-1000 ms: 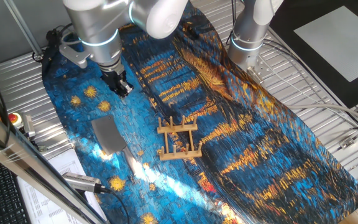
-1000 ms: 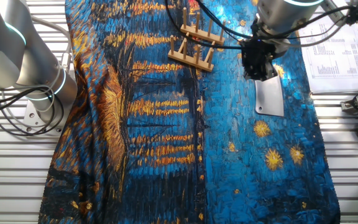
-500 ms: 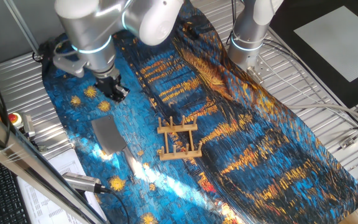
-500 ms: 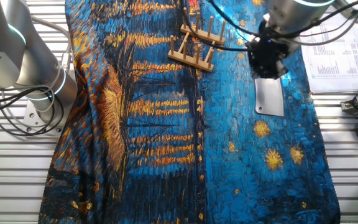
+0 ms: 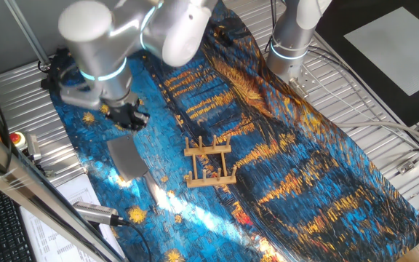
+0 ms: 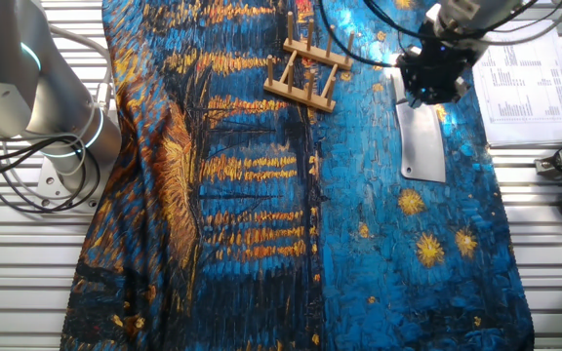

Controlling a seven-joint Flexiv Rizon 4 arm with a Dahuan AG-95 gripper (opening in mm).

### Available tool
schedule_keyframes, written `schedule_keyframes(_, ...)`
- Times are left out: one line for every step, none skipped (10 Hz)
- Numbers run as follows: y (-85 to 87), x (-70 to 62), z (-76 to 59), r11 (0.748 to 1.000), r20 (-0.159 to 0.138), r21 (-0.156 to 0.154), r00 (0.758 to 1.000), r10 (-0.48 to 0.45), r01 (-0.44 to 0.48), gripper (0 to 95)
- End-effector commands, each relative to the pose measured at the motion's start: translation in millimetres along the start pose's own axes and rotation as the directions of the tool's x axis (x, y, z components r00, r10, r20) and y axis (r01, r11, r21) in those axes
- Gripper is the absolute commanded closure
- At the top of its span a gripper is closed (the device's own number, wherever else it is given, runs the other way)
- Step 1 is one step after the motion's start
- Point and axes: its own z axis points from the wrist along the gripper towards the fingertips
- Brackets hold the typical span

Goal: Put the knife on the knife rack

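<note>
The knife [image 5: 128, 159] lies flat on the blue painted cloth [image 5: 282, 167], apart from the wooden rack [image 5: 208, 163], which stands empty nearer the cloth's middle; the gripper [image 5: 128, 116] hangs just above the knife's blade end; whether its fingers are spread or pressed together cannot be told.

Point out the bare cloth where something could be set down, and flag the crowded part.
Free: the wide stretch of cloth below the knife rack, and the starry corner under the knife. Crowded: the strip from rack to knife, with the gripper low over the knife's handle end.
</note>
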Motion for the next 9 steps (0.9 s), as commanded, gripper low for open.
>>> schedule_keyframes(0.2,-1.1,6.3,0.999,0.019,0.020,0.999,-0.050,0.049,95.0)
schedule_keyframes(0.1,-1.1,7.1,0.998,0.016,0.020,0.998,-0.058,0.058,95.0)
schedule_keyframes(-0.2,-1.0,8.6,0.997,0.014,0.018,0.997,-0.077,0.077,95.0)
schedule_keyframes(-0.4,-1.0,9.5,0.996,0.014,0.017,0.996,-0.091,0.091,95.0)
schedule_keyframes(-0.4,-1.0,9.5,0.993,0.015,0.012,0.993,-0.120,0.120,95.0)
schedule_keyframes(-0.4,-1.0,9.5,0.990,0.033,-0.001,0.989,-0.143,0.143,95.0)
schedule_keyframes(-0.4,-1.0,9.5,0.986,0.032,-0.002,0.986,-0.165,0.165,95.0)
schedule_keyframes(-0.4,-1.0,9.5,0.981,0.021,0.005,0.981,-0.193,0.193,95.0)
schedule_keyframes(-0.4,-1.0,9.5,0.973,0.023,0.005,0.973,-0.230,0.230,95.0)
